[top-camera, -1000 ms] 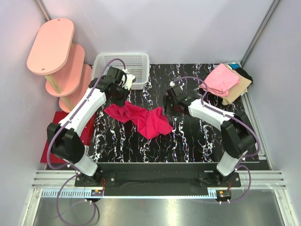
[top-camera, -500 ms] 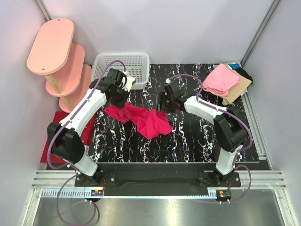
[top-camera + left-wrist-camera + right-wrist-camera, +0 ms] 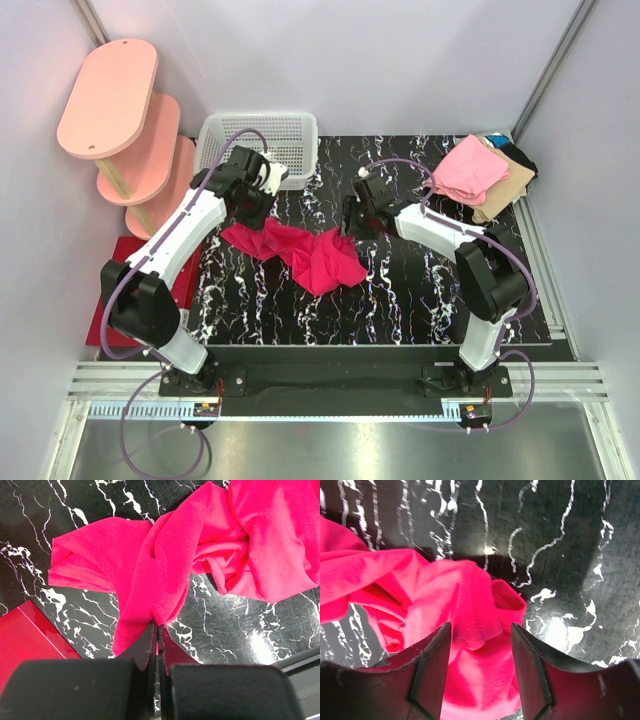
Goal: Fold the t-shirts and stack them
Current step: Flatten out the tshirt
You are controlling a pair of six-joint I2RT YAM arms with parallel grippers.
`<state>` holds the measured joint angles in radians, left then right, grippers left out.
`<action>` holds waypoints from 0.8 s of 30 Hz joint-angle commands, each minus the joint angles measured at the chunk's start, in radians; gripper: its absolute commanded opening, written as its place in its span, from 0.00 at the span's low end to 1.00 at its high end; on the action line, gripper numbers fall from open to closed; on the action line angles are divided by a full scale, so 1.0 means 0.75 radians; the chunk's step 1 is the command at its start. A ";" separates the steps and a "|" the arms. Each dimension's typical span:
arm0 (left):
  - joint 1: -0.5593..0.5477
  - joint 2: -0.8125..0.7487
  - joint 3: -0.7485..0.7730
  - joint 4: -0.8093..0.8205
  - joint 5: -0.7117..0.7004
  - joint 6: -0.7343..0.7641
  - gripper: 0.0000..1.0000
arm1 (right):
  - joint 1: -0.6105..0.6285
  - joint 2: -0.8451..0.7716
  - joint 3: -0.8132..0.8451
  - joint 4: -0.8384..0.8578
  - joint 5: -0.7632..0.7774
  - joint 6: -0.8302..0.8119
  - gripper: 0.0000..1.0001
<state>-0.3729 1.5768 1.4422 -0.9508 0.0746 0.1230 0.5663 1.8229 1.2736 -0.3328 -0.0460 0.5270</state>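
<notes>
- The black marbled worktop carries all the cloth.
- The magenta t-shirt lies crumpled left of centre, its outline lost in folds.
- The folded t-shirts sit piled at the far right corner, where the pink top one hides most of those beneath.
- The left claw is pressed together, pinching the magenta hem.
- The right claw stands spread astride the shirt's other end.

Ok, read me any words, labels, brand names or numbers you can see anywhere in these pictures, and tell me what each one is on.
No readable text in any view.
The magenta t-shirt: plain cloth, no print or tag showing.
The folded shirts: no print visible.
The white mesh basket, pink shelf and red mat: no markings.
The small parts at the arm bases: too small to tell whether they carry text.
</notes>
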 commanded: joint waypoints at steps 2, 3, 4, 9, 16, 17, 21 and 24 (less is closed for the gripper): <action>-0.002 -0.041 -0.009 0.014 0.001 0.010 0.00 | -0.013 0.030 0.010 0.029 -0.024 0.001 0.54; -0.002 -0.043 -0.006 0.014 -0.001 0.010 0.00 | -0.013 0.042 0.020 0.029 -0.037 0.015 0.52; -0.002 -0.045 -0.004 0.016 -0.005 0.010 0.00 | -0.015 0.060 0.030 0.031 -0.051 0.023 0.47; -0.002 -0.063 0.002 0.012 -0.024 0.020 0.00 | -0.013 0.063 0.087 0.033 -0.076 0.038 0.14; 0.000 -0.104 0.055 -0.019 -0.138 0.047 0.00 | -0.013 -0.146 0.108 0.031 -0.078 0.030 0.00; 0.012 -0.110 0.067 -0.025 -0.171 0.061 0.00 | -0.013 -0.188 0.108 0.033 -0.082 0.025 0.00; 0.066 -0.159 0.187 -0.070 -0.320 0.098 0.00 | -0.013 -0.474 0.096 0.018 -0.102 0.007 0.00; 0.078 -0.247 0.249 -0.092 -0.432 0.151 0.00 | -0.013 -0.681 0.075 -0.037 -0.096 -0.009 0.00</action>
<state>-0.3351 1.5089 1.5234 -1.0046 -0.0891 0.1757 0.5617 1.5406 1.3106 -0.3496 -0.1032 0.5457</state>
